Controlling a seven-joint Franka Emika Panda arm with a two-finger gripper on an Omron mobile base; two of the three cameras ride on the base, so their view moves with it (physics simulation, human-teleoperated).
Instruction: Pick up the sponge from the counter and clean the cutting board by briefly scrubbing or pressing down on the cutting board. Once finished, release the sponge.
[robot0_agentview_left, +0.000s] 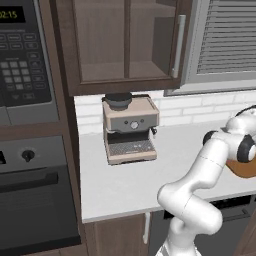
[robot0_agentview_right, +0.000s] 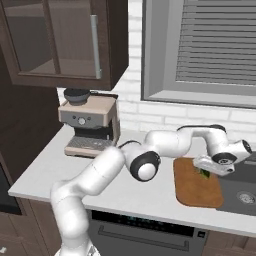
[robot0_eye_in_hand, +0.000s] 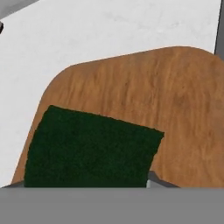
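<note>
The reddish-brown cutting board (robot0_agentview_right: 196, 192) lies on the pale counter (robot0_agentview_right: 75, 170) just left of the sink; one corner of it also peeks out behind the arm (robot0_agentview_left: 246, 171). My gripper (robot0_agentview_right: 206, 171) hangs low over the board's far half, shut on the dark green sponge (robot0_agentview_right: 204, 173). In the hand view the sponge (robot0_eye_in_hand: 92, 148) sits close in front of the camera, over the board (robot0_eye_in_hand: 175, 105), with the counter (robot0_eye_in_hand: 109, 30) beyond. Whether the sponge touches the wood I cannot tell. The fingers are seen along the bottom of the hand view.
A coffee machine (robot0_agentview_right: 90, 125) stands at the back left of the counter. The dark sink basin (robot0_agentview_right: 240, 192) borders the board's right edge. Wall cabinets (robot0_agentview_right: 60, 40) hang above, and a window with blinds (robot0_agentview_right: 210, 50) sits behind the board. An oven (robot0_agentview_left: 35, 200) lies to the far left.
</note>
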